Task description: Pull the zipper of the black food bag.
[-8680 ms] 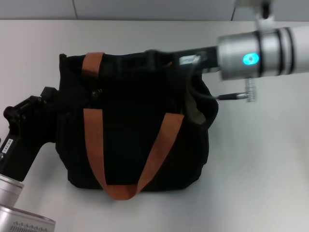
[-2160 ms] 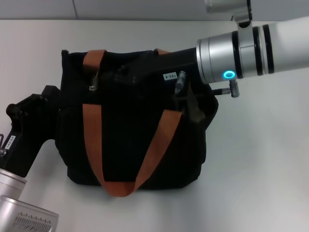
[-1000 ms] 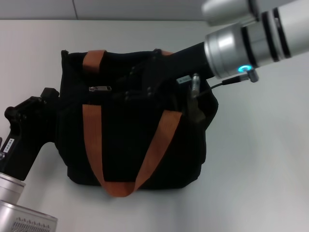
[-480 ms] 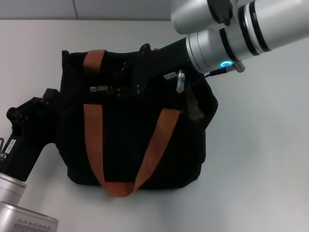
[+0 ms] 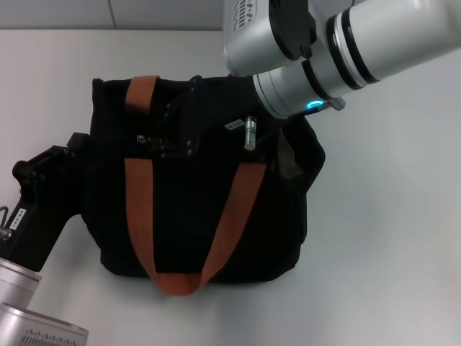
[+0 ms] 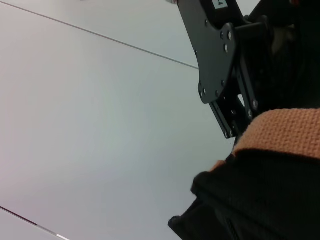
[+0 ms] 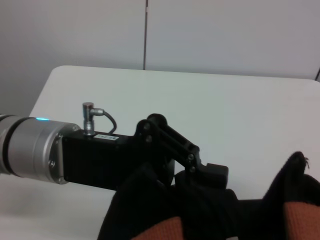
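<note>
Bag [image 5: 194, 209] sits mid-table, handles [image 5: 140, 209] draped over its front. I see the right gripper [image 5: 164, 137] reaching across the top, partly open at the zipper [image 5: 142, 137] near the left end. Left gripper [image 5: 68, 155] presses against the bag's left side; I can't tell its grip.

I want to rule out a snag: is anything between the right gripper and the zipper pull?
Nothing visible: the right gripper is already at the zipper on top of the black food bag. An orange handle lies just beyond it.
</note>
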`<state>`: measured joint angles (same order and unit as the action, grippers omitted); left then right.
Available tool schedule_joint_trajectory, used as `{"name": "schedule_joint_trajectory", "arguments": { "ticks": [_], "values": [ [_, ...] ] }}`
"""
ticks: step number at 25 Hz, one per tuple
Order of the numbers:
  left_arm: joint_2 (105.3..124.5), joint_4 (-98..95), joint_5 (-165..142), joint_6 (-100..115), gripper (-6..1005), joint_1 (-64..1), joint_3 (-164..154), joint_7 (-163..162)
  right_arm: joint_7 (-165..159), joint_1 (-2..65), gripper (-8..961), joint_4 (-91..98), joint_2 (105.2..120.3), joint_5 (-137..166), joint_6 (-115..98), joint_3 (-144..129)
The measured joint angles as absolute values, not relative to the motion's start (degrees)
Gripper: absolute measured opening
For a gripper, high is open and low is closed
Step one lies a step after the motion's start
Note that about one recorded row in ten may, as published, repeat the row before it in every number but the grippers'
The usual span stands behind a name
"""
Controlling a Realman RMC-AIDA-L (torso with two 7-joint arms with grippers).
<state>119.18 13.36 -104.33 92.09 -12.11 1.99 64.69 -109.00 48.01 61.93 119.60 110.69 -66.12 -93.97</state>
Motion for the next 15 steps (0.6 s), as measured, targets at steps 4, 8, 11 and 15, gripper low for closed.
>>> {"name": "schedule_joint_trajectory", "arguments": {
  "ticks": [4,8,11,15],
  "values": [
    [119.18,13.4,-104.3,92.2,15,-12.2,2.0,64.7,-109.0,48.2,302,62.0,119.62,111.2,-65.7,-94.1],
    [119.18,13.4,-104.3,92.2,15,-12.2,2.0,64.7,-109.5,48.9,296,61.5,119.62,112.8,-63.9,-95.4],
    [119.18,13.4,-104.3,92.5,15,-12.2,2.0,64.7,-110.2,49.8,292,61.5,119.70,114.1,-62.6,-97.3],
    [119.18,13.4,-104.3,92.9,15,-12.2,2.0,64.7,-111.6,50.6,238,61.5,119.72,116.0,-62.6,-97.4]
  ]
}}
